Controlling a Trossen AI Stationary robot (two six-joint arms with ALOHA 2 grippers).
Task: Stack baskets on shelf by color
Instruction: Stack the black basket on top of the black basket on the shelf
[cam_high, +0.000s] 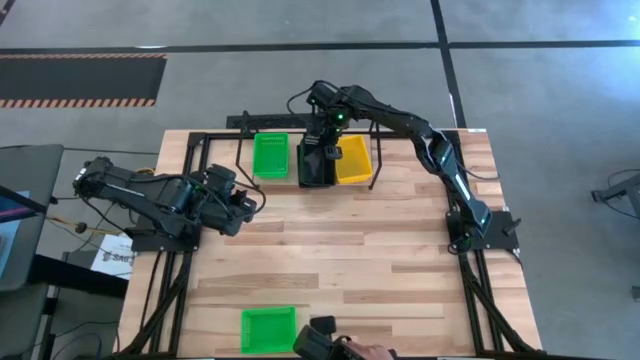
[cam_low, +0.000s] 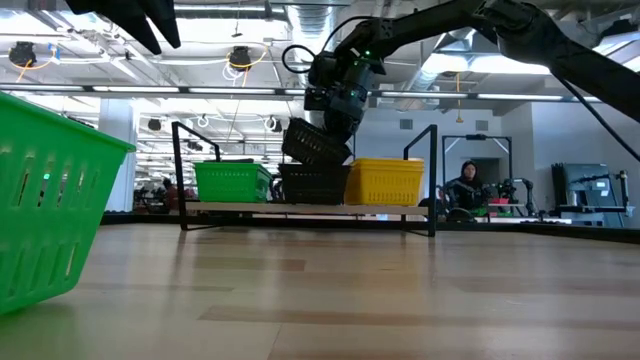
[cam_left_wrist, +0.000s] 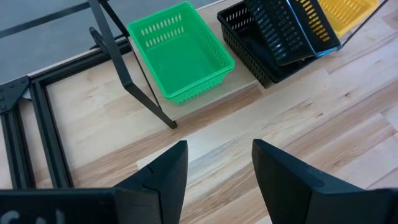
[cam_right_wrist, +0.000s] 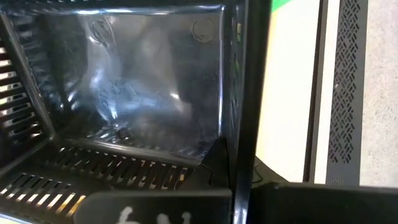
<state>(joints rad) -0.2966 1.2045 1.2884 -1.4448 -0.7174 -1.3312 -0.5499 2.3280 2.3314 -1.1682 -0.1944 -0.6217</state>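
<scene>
Now the right gripper (cam_low: 335, 120), clamped on a tilted black basket (cam_low: 315, 143), hangs over the black one (cam_low: 312, 183) on the shelf (cam_low: 300, 208) just beneath, so nesting likely needs levelling, then lowering; left gripper (cam_left_wrist: 217, 171) waits part open.

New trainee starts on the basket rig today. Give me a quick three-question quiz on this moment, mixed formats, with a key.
1. True or false: the right gripper holds a tilted black basket above another black basket on the shelf.
2. Which colour sits at the middle of the shelf? A) green B) black C) yellow
3. Fill in: the left gripper is ____ and holds nothing.

Key:
1. True; the held basket leans over the lower one.
2. B; a green basket and a yellow basket flank it.
3. Part open. It waits at the table's left side; another green basket sits at the near edge.
</scene>
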